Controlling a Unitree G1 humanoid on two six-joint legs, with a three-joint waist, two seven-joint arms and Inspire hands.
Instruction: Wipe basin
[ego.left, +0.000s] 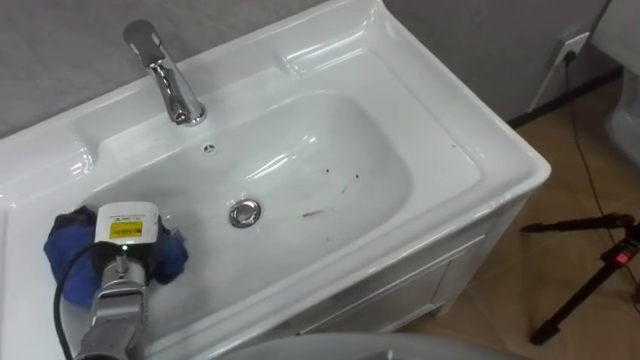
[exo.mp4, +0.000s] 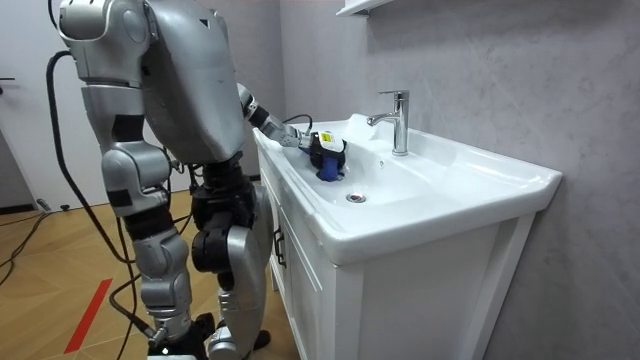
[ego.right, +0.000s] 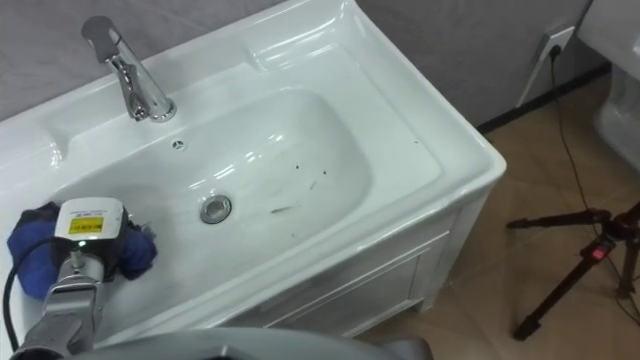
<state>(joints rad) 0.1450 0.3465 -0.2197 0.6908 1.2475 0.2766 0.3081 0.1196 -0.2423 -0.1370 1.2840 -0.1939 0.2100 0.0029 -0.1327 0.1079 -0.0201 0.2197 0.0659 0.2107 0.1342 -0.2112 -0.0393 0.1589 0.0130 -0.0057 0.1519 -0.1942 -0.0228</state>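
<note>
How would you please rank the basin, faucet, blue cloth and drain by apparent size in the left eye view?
1. Basin, by far the largest.
2. Blue cloth and faucet: roughly alike; the cloth lies nearer the camera, so I would not rank them.
3. Drain, the smallest.

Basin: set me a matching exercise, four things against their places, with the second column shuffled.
Things:
1 faucet
2 drain
3 blue cloth
4 dark marks

Places:
A left end of the basin
B on the bowl's floor, right of the drain
C on the rear ledge
D bottom of the bowl, centre

Pairs: 1-C, 2-D, 3-A, 4-B
</note>
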